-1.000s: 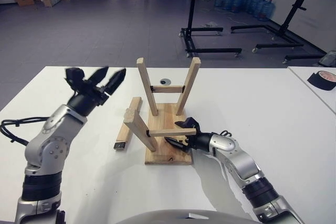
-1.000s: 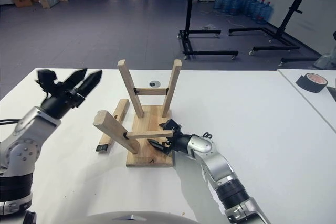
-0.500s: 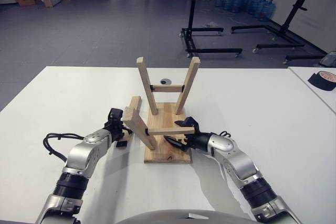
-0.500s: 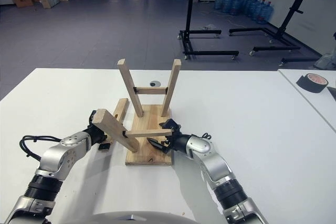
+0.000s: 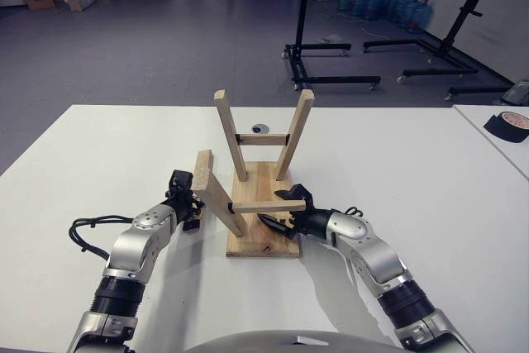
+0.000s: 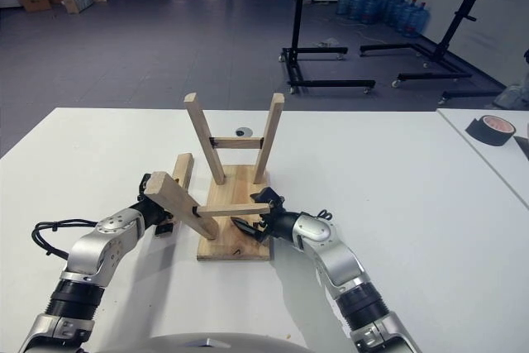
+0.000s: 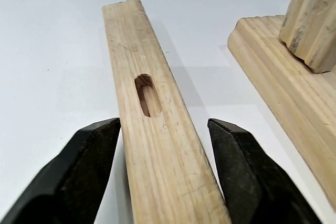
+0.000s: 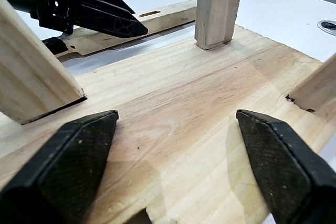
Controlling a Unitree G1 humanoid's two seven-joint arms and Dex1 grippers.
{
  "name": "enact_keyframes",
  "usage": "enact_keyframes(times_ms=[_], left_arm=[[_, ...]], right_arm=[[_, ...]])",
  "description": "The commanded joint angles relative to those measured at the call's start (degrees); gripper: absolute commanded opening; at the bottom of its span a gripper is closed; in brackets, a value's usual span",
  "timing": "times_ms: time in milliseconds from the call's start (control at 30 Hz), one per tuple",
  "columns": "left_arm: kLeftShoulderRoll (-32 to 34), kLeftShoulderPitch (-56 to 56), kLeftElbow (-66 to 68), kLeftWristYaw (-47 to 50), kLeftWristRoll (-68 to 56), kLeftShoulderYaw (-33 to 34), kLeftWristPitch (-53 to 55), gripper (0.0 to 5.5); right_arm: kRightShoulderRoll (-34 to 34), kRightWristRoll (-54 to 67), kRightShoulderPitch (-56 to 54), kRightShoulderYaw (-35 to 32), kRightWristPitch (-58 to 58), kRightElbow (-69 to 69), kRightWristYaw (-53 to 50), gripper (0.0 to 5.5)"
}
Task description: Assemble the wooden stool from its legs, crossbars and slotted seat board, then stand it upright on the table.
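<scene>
Alignment between the loose leg (image 7: 134, 40) and your left end effector (image 7: 164, 124) is what the coming grab turns on. The leg lies flat on the desk (image 5: 413, 146), just beside the left edge of the seat board (image 5: 256, 241) but apart from it, with its long axis running away from the robot, roughly parallel to that edge. Your left end effector comes at it along that same axis from the near end. Its fingers (image 7: 86, 156) are spread, one on each side across the leg's narrow width, and nothing is pinched yet. The oval slot (image 7: 147, 95) faces up, a little beyond the fingertips, so closing where you are should grip the leg short of the slot and leave it free. Your left arm is clearly the nearer one. Your right end effector (image 5: 281, 208) sits across the board, also spread and holding nothing, close to the free end of the crossbar (image 5: 269, 206) that juts from the tilted leg (image 5: 216, 192). Whether it touches that bar I cannot tell. Two more legs (image 5: 231, 134) stand in the far end of the board, joined by their own bar, so the loose leg looks like the last piece to fit.
</scene>
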Motion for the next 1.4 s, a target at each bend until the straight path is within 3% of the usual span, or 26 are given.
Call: enact_keyframes(times_ms=[33,167,433,533,633,733,967,1233,1400], left_arm=[[1.06,2.27,2.77,-1.26,1.43,1.54,1.08,2.39],[1.08,2.64,2.16,-2.85,2.08,2.45,-1.76,2.01],[1.72,2.49,1.28,-3.00,4.30,5.86,-8.31,2.01],[0.22,1.41,-0.26,-3.07,2.56,10.80,-16.03,2.01],[0.32,1.05,-4.05,-10.54,-4.88,17.26,-24.94,2.01],[3.02,2.25,-7.20,-19.79,-11.67,20.41,-26.97,2.01],[5.60,4.83,-13.14,-32.29,-22.02,18.31,-21.21,2.01],[11.36,3.26,-9.28,-48.82,-26.30,10.50,-11.28,2.01],[12.58,-1.88,-3.13,-54.92,-32.92,9.65,-0.09,2.01]], right_arm=[[-1.80,-5.06,4.44,2.45,4.66,5.10,-2.22,4.14],[-1.99,-4.79,4.44,2.00,4.51,5.00,-2.20,4.14],[-3.80,-3.38,4.09,-0.88,4.18,3.01,-0.79,4.14],[-4.05,-1.47,4.64,-2.71,2.91,0.91,0.69,4.14],[-5.72,1.57,6.37,-5.77,-1.13,-2.36,4.39,4.14],[-7.34,4.29,6.15,-9.92,-3.75,-2.84,7.32,4.14],[-7.29,10.83,3.20,-16.38,-4.20,-2.58,11.98,4.14],[-2.17,35.02,-5.95,-24.17,12.00,-3.84,17.41,4.14],[1.53,40.69,-11.54,-25.13,16.91,0.04,18.03,4.14]])
